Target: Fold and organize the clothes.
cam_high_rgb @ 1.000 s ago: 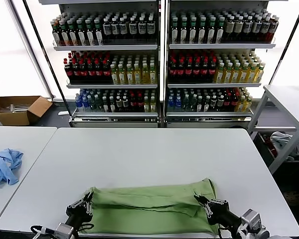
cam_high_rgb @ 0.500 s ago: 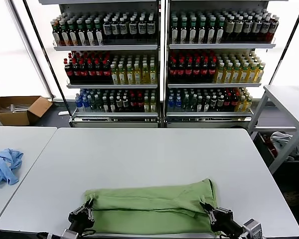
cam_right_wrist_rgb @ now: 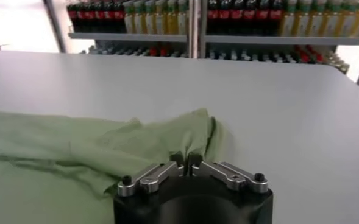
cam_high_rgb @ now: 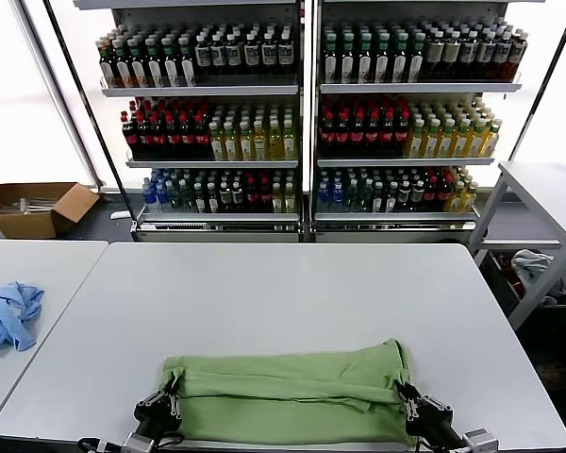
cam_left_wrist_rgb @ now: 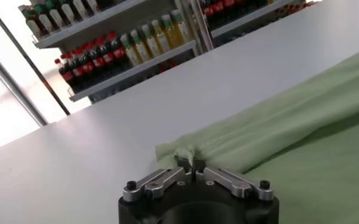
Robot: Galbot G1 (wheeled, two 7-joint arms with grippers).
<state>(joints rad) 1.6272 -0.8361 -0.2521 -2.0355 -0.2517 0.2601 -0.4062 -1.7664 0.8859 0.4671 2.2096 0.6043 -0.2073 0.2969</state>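
Polo shirt (cam_high_rgb: 288,392), light green, soft, lies folded into a long band along the near edge of the white tabletop (cam_high_rgb: 292,293), creased and bunched toward its right end. Left claw (cam_left_wrist_rgb: 191,165) is pinched on the shirt's left corner; right claw (cam_right_wrist_rgb: 186,163) is letting go of cloth at the right end. Risk: fabric dragging off the near edge, or the fold slumping on uneven release.

The left gripper (cam_high_rgb: 167,404) and right gripper (cam_high_rgb: 406,404) are held low, wide apart, fingertips drawn nearly together.
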